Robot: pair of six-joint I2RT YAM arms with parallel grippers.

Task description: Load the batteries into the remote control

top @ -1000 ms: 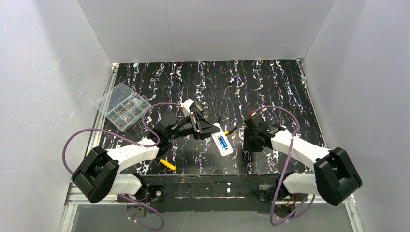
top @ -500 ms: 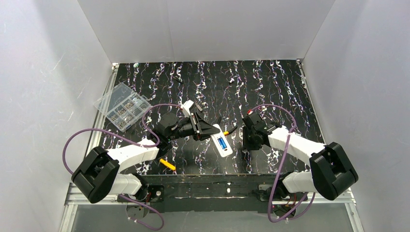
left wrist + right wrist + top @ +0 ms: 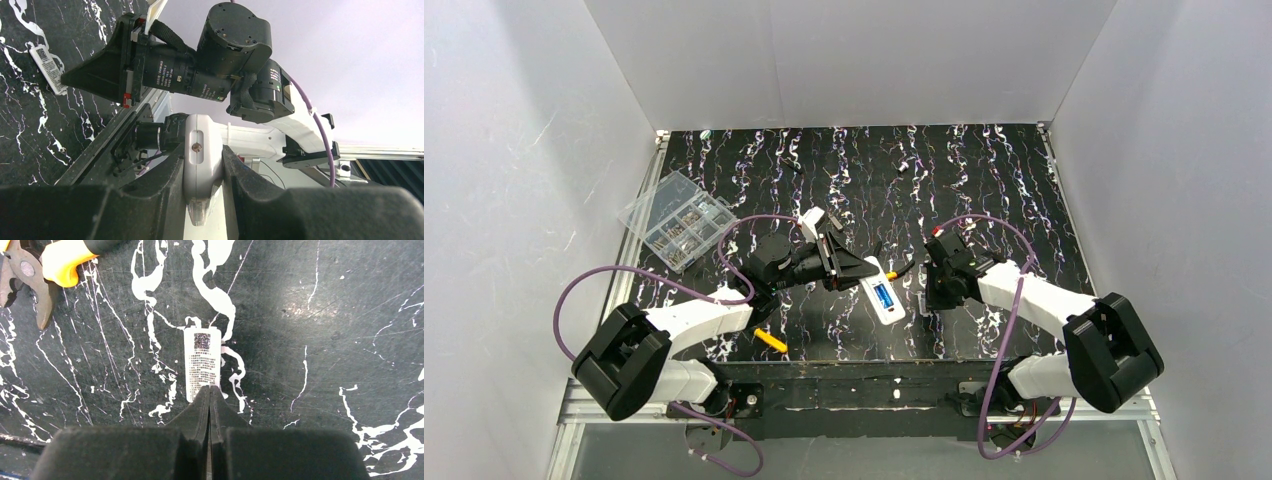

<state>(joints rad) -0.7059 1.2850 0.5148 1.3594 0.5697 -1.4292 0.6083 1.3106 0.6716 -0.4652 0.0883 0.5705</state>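
Fingertips of the right pincer (image 3: pixel 210 390) are clenched together, empty, at the near end of a white labelled plate (image 3: pixel 202 357) on the desk (image 3: pixel 325 340), just right of the remote control (image 3: pixel 894 312). The left pincer (image 3: pixel 202 186) clamps that remote, a blue battery (image 3: pixel 883 295) seated. Closing up seems next: open, grasp the plate.

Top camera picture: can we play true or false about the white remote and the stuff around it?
1. The left gripper is clamped on the small white plastic remote control. True.
2. The remote's battery slot is empty. False: a blue cylindrical battery sits in it.
3. The right gripper is wide open. False: it is shut, at the near edge of a flat white labelled piece lying on the black marbled table.
4. The clear plastic compartment box sits at the table's left edge. True.
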